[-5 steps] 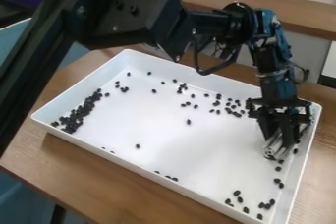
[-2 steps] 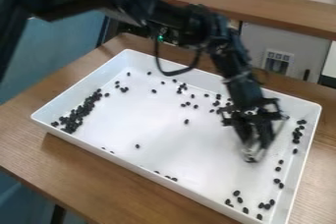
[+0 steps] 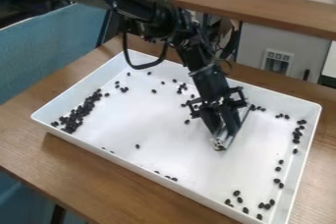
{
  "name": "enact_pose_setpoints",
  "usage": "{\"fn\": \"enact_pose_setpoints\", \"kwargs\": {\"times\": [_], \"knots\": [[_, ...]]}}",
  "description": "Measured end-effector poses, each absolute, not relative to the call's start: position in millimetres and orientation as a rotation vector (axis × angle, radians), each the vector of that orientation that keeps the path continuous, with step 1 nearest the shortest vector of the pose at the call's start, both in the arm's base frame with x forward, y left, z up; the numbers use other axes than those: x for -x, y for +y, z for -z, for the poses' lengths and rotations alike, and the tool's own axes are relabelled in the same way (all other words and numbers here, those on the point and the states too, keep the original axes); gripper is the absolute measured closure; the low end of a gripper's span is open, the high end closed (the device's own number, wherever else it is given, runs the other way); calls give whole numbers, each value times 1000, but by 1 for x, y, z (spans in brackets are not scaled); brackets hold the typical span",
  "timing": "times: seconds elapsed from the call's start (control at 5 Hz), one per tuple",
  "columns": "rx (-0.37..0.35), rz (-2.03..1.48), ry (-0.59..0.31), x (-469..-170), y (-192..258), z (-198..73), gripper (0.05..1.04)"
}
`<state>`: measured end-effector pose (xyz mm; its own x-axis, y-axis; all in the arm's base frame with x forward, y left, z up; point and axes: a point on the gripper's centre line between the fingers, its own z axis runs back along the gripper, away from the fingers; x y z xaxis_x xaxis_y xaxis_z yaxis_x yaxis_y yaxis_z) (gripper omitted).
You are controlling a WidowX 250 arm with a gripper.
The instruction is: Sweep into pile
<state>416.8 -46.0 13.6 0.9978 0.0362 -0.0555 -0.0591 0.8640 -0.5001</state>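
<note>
The black, jointed robot arm [image 3: 139, 10] enters at the upper left of the view and slopes down to the right. Its wrist section passes over the far long edge of the white rectangular tray [image 3: 183, 156]. A black cable [image 3: 138, 66] hangs in a loop below the arm. The black two-finger gripper [image 3: 222, 132] points downward, its lower end leaning to the right. It is located right of the tray's middle, between the long edges, with nothing held in its silvery fingertips [image 3: 220, 144].
</note>
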Motion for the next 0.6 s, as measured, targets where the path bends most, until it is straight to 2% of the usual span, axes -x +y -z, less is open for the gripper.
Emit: {"fn": "enact_pose_setpoints", "kwargs": {"times": [0.4,0.6], "knots": [[477,-169,8,-421,20,-17,704],[436,-219,1,-406,43,-18,704]]}}
